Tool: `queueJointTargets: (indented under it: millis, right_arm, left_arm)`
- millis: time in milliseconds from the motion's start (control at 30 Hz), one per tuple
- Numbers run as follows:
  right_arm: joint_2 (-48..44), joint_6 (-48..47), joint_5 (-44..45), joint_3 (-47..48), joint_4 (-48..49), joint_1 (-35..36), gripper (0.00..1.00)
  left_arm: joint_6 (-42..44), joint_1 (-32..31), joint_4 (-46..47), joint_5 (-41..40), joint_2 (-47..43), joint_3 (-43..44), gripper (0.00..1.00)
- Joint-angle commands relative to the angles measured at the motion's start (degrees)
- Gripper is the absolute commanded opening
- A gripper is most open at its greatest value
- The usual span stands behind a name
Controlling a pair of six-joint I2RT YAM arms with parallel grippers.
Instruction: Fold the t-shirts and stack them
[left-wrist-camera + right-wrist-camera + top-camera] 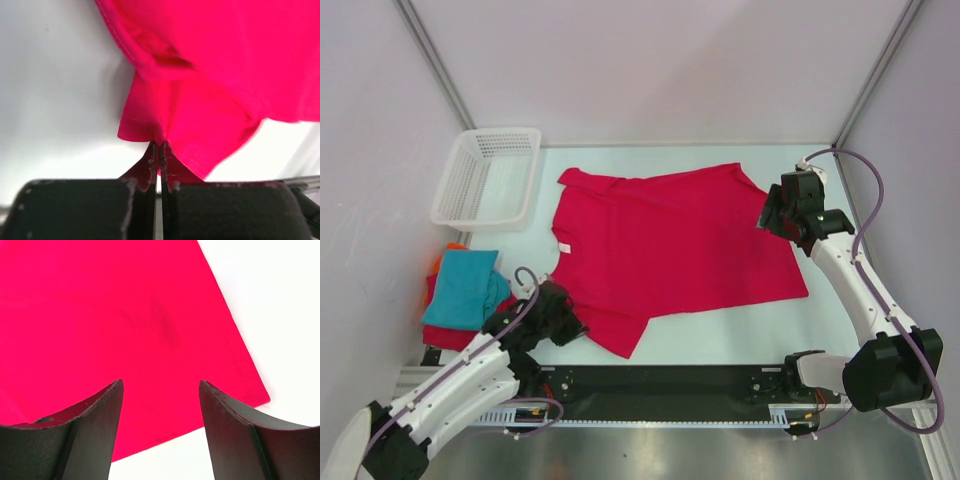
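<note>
A large crimson-red t-shirt (670, 245) lies spread on the table, collar to the left. My left gripper (568, 322) is shut on the edge of its near-left sleeve (165, 125), the cloth pinched between the fingertips (151, 152). My right gripper (770, 212) is open and empty, hovering over the shirt's right hem corner (240, 380). A stack of folded shirts sits at the left edge: a teal one (465, 288) on top, red (448, 335) and orange (440, 262) ones showing beneath.
A white plastic mesh basket (488, 178) stands at the back left. Bare table (750, 330) lies in front of the shirt's hem. The black rail (670, 385) runs along the near edge. Metal frame posts rise at both back corners.
</note>
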Motion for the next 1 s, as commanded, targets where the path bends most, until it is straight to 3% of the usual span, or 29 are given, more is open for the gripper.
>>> queueJointTargets:
  millis: [0,133,767,867,900,967]
  right_arm:
    - [-0.1,-0.6,-0.8,1.2,1.4,0.4,0.67]
    - [0.7,-0.2,-1.1,1.1,1.8,0.9,0.67]
    - [0.9,-0.1,0.5,1.4,0.2,2.0,0.67]
    - [1.4,-0.1,0.8,1.6,-0.1,2.0,0.68]
    - [1.6,-0.1,0.9,1.7,-0.1,2.1,0.68]
    - [2.3,0.0,0.8,1.9,-0.3,2.1,0.68]
  left_arm:
    - [-1.9,-0.3,-12.5,-2.1,-7.1,6.1,0.0]
    - [-3.4,-0.2,-16.6,-2.9,-12.0,7.3,0.0]
    - [-4.8,-0.2,-23.7,-1.0,-19.0,10.7,0.01]
    - [-4.1,-0.3,-23.7,-1.2,-19.1,11.8,0.37]
    - [-4.0,-0.3,-23.8,-1.3,-19.2,12.2,0.6]
    - [-3.8,-0.2,-24.6,-1.8,-19.1,13.6,0.73]
